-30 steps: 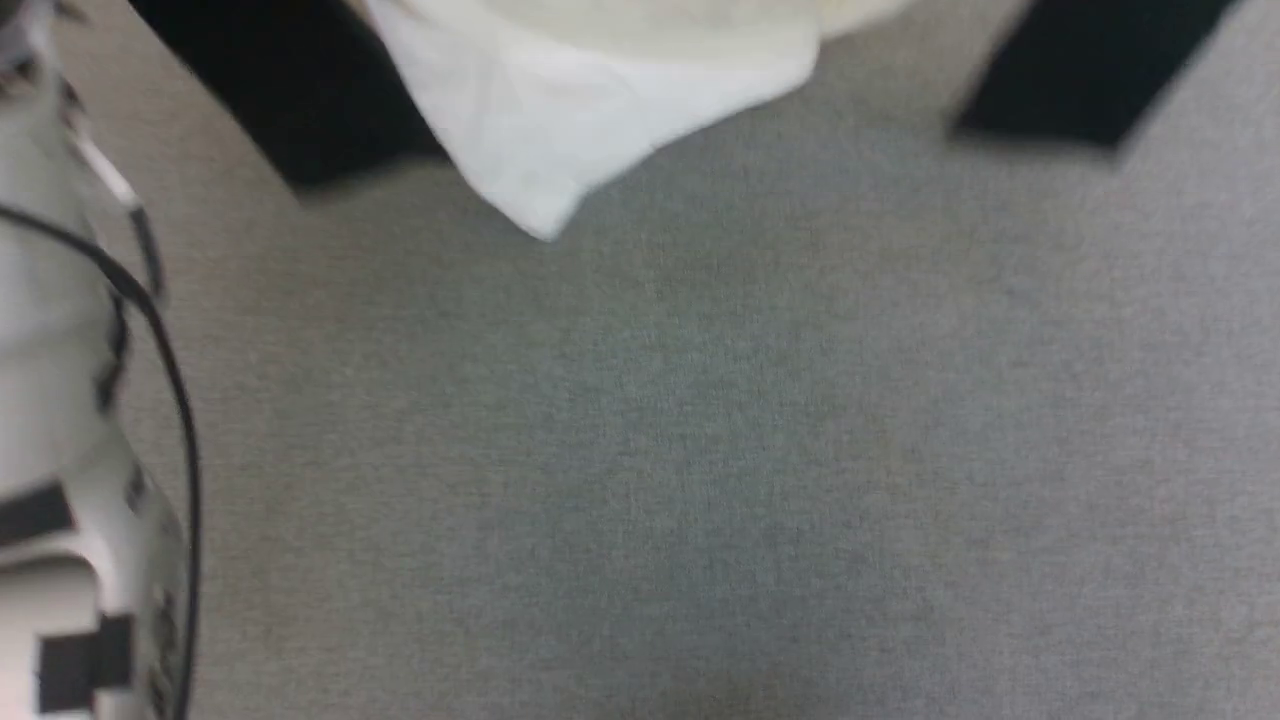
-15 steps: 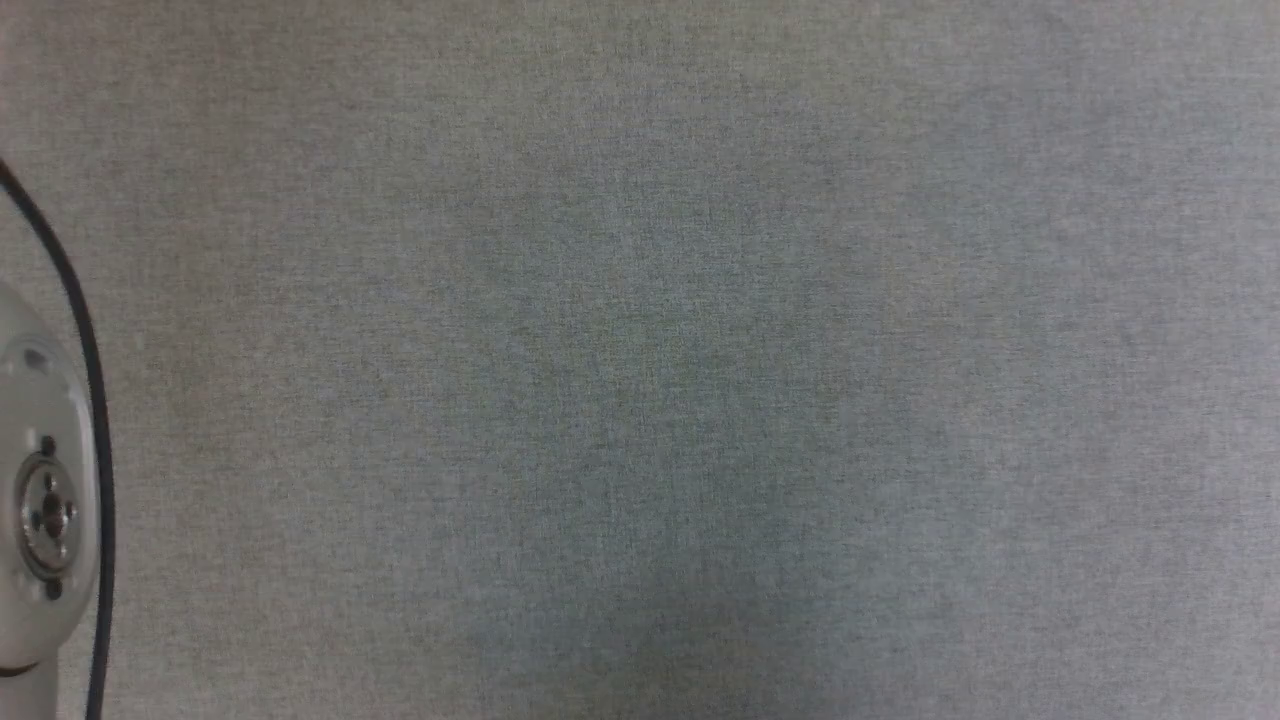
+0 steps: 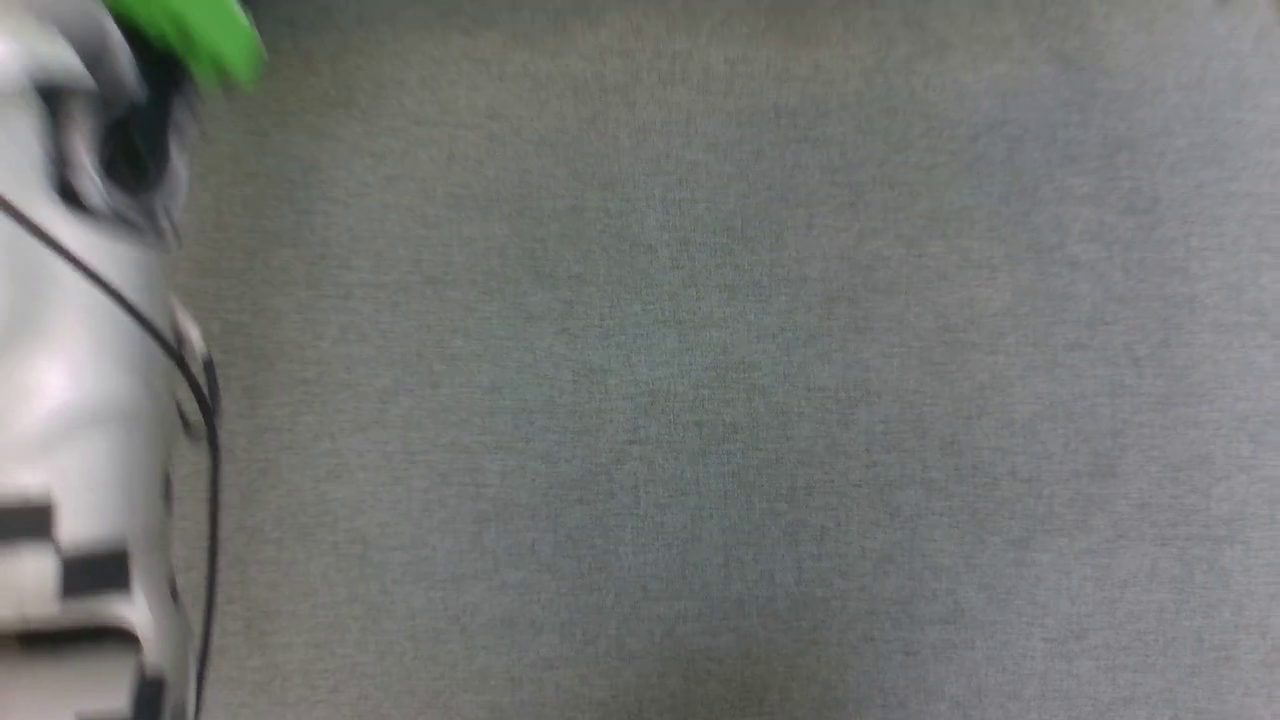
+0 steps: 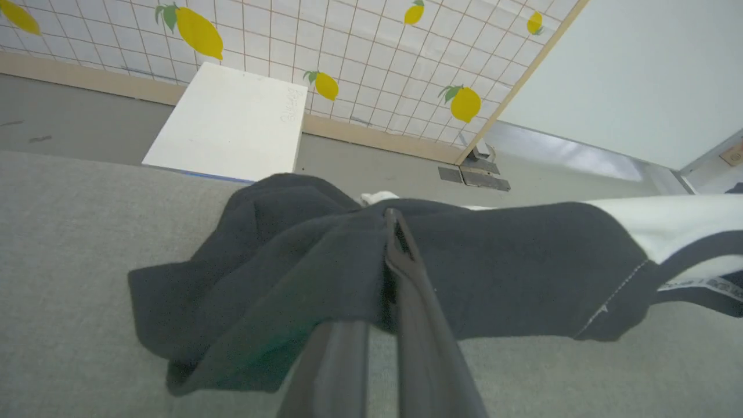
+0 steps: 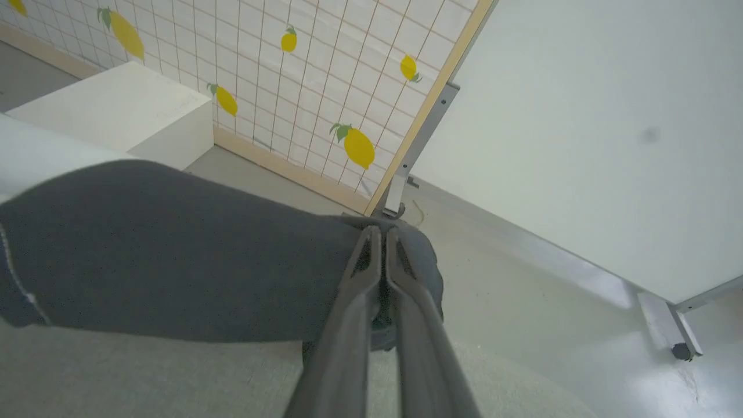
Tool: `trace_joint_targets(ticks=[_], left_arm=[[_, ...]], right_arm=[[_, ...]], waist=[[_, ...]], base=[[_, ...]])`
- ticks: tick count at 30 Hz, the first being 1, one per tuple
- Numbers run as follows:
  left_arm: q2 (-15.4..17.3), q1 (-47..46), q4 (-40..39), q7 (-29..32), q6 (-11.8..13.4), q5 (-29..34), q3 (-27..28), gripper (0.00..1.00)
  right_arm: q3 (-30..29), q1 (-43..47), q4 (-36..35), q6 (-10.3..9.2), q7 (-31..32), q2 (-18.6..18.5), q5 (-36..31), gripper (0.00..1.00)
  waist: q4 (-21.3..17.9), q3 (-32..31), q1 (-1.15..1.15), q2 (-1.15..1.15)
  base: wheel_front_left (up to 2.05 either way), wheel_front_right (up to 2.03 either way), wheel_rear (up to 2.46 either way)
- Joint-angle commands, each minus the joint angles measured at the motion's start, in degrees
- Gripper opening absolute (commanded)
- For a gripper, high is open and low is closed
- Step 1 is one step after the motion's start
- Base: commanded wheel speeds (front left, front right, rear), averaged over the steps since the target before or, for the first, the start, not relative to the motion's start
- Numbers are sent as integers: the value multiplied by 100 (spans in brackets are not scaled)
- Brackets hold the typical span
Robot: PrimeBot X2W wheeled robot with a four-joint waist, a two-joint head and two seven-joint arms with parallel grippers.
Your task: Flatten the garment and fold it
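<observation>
Left wrist view: garment (image 4: 511, 273), black sleeve in left claw (image 4: 392, 232).

The right gripper (image 5: 383, 233), clamped tight at centre frame, pinches the shirt (image 5: 174, 249) by its black sleeve, stretched toward the left edge; a lemon-print screen (image 5: 302, 75) stands upper left, a white box (image 5: 116, 110) beside it

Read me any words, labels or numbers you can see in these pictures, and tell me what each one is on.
Nothing can be read outright.
The neck tape of the garment: printed lettering, too small to read.
The white box: a faint marking near one corner, too faint to read.
The tan label at the left wrist view's right edge: too small to read.
</observation>
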Motion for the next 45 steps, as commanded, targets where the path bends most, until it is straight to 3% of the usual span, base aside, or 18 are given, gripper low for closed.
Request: trace_joint_targets(ticks=[1, 7, 10, 17, 24, 34, 45], left_arm=[[80, 381, -115, 62, -37, -45, -39, 0], [37, 2264, -1063, 501, 41, -321, -145, 0], [68, 3401, -1838, 706, 218, -446, -124, 0], [12, 4818, -2981, 741, 626, -578, 66, 0], [64, 5887, -3626, 963, 914, -602, 106, 0], [-129, 6710, -3916, 985, 1099, -792, 102, 0], [-385, 6300, -2738, 464, 795, -632, -205, 0]], right_arm=[[9, 372, -179, -12, 116, -99, 185, 0], [-179, 2505, -1568, -12, 1108, -243, 829, 0], [-651, 3848, -2700, -12, 1715, -161, 963, 0], [-1437, 5589, -4285, -12, 2411, 421, 941, 0], [-1826, 6818, -5119, -12, 2946, 988, 719, 0], [-1968, 7640, -4974, -12, 3123, 1393, 579, 0], [-1653, 7528, -3488, -12, 2449, 1517, 383, 0]], waist=[[93, -439, -1, 0], [156, -1021, -1, 0], [187, -1312, -1, 0], [292, -1695, -1, 0], [362, -1976, -1, 0], [407, -2075, -1, 0], [427, -2084, -1, 0]], base=[[0, 0, 0], [0, 0, 0], [0, 0, 0], [0, 0, 0], [0, 0, 0], [0, 0, 0], [0, 0, 0]])
